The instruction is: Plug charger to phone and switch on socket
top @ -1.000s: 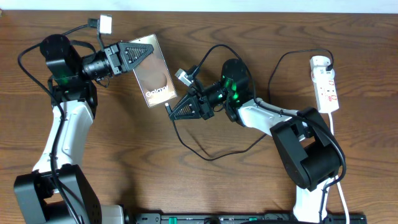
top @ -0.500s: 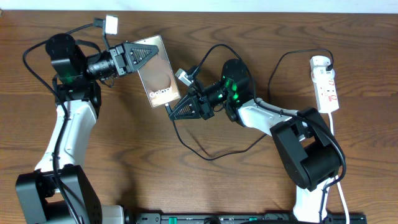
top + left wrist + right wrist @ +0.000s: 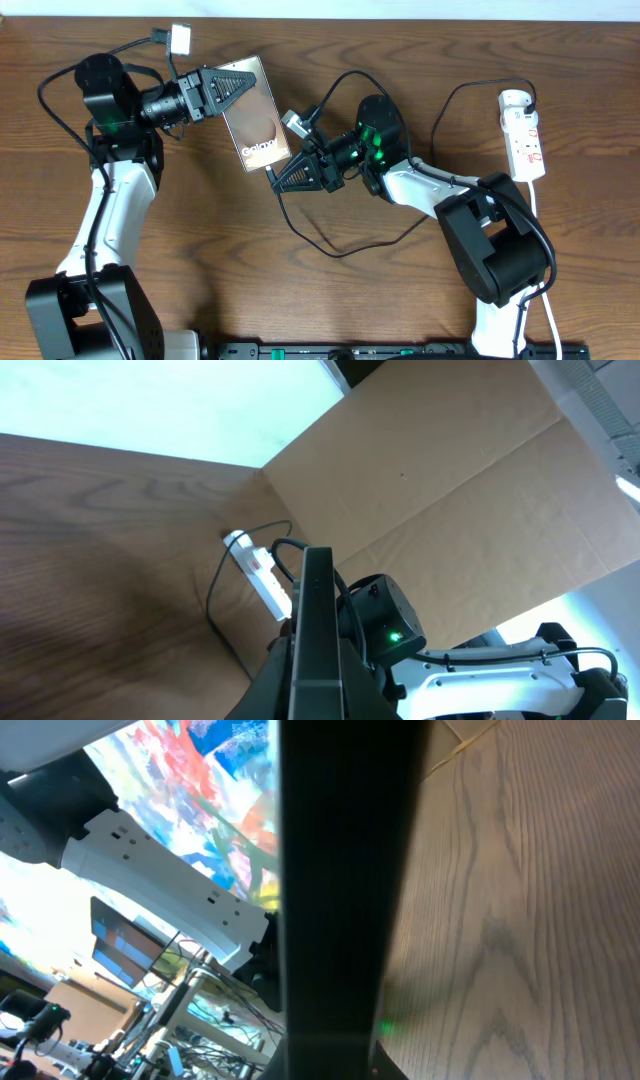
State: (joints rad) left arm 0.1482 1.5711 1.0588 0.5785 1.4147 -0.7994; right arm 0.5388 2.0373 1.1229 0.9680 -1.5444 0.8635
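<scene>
My left gripper (image 3: 236, 84) is shut on the phone (image 3: 257, 125), a brown-gold slab with white "Galaxy" lettering, held tilted above the table. In the left wrist view the phone (image 3: 316, 622) shows edge-on between the fingers (image 3: 316, 685). My right gripper (image 3: 284, 178) is shut on the charger tip, right at the phone's lower edge. The black charger cable (image 3: 335, 252) loops across the table to its plug on the socket (image 3: 524, 138), a white power strip at the right. In the right wrist view a dark vertical band (image 3: 340, 890) fills the middle; connector and phone cannot be told apart there.
The power strip's white cord (image 3: 545, 290) runs down the right edge. The strip also shows in the left wrist view (image 3: 262, 572), in front of a cardboard wall (image 3: 450, 470). The dark wooden table (image 3: 220, 260) lies below both arms.
The left arm shifted the phone slightly to the right, closer to the right gripper's tip, then held still. The right arm has not visibly moved.
</scene>
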